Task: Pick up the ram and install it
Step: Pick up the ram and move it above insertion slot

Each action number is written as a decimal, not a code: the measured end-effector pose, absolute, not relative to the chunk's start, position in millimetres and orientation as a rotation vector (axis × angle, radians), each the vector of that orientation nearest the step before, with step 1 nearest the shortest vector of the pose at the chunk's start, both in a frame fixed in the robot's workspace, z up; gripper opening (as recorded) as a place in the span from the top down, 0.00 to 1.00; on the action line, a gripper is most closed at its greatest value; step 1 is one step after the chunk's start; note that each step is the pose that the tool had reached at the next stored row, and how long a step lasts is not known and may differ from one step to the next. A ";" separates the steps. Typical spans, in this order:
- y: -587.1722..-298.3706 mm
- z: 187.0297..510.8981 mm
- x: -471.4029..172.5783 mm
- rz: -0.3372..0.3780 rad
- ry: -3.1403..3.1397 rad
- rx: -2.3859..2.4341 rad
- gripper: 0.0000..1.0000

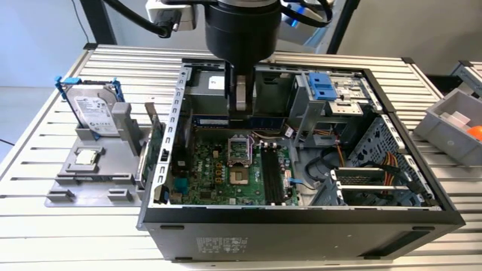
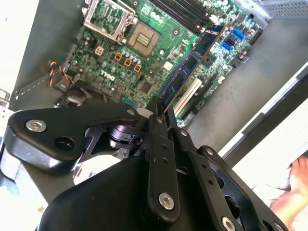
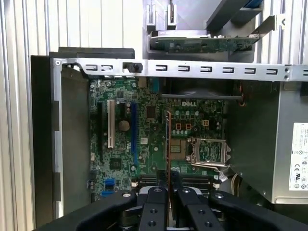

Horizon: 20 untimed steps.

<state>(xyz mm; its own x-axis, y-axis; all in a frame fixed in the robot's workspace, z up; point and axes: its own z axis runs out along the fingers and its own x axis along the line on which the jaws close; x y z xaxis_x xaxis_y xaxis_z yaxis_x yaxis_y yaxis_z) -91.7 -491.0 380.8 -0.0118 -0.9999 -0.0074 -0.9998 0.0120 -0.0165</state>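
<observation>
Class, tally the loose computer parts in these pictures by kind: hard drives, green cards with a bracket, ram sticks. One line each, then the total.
hard drive, standing outside the case: 1
green card, standing outside the case: 1
ram, clamped in the gripper above the motherboard: 1
Total: 3

Bright, even, diffuse light covers the slatted bench (image 1: 45,237) in the exterior view, with soft shadows. The computer case (image 1: 301,231) is dimmer inside. In the second wrist view, pale areas at both edges wash out white
</observation>
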 end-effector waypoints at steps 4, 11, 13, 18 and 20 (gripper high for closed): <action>-490.9 380.8 -85.0 -0.010 2.223 -2.196 1.00; -490.2 380.8 -74.1 -0.010 2.223 -2.196 1.00; -490.1 380.8 -70.9 -0.010 2.223 -2.196 1.00; -490.0 380.8 -61.4 -0.010 2.223 -2.197 1.00; -490.0 380.8 -56.4 -0.010 2.223 -2.197 1.00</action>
